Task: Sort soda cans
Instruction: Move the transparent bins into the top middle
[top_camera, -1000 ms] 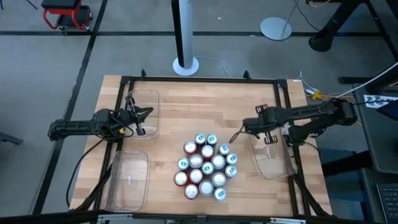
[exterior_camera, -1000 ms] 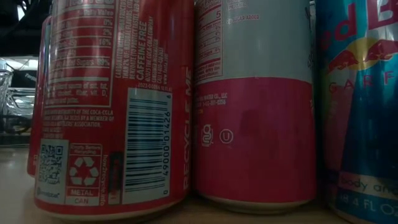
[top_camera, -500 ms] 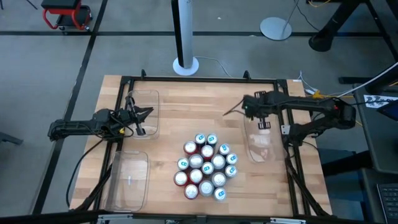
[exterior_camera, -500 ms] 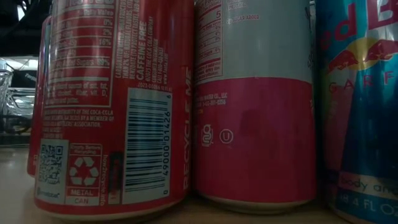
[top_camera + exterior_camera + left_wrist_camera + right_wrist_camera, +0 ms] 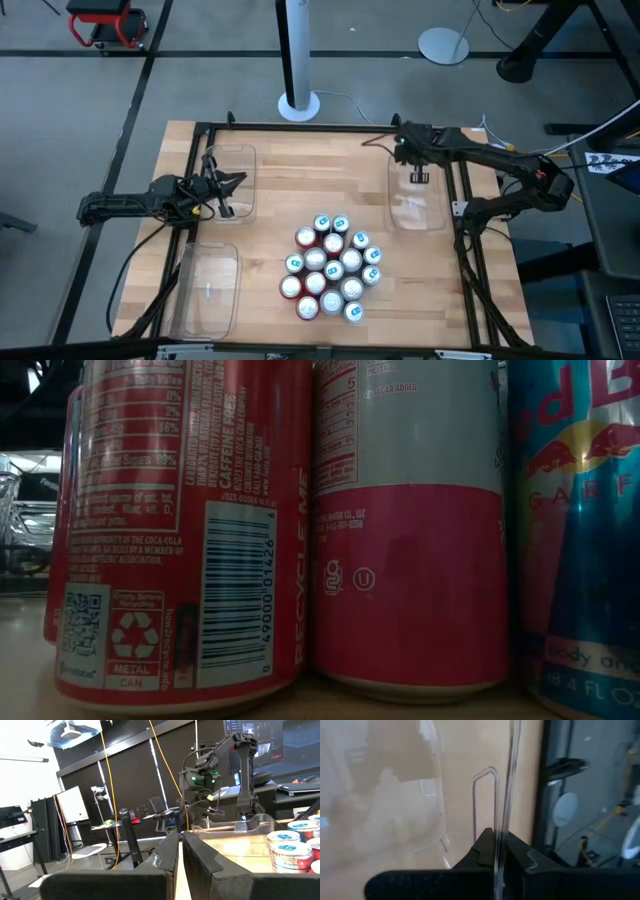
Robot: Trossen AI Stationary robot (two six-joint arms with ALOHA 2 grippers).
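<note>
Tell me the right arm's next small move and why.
Probably set the bin flat and let go: the right gripper is pinched shut on its clear wall near the table's far right, and the cans sit unsorted mid-table. The left gripper waits shut.

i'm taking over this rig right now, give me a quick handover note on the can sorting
Right gripper: fingers shut on the wall of a clear bin, at the table's far right.
Left gripper: fingers shut, holding nothing, over the far-left bin.
Soda cans: all clustered upright near the table's front centre, none in any bin.
Third bin sits front left, no cans in it.
Done: no can sorted yet.
Left: all the sorting of the cans into the bins.
</note>
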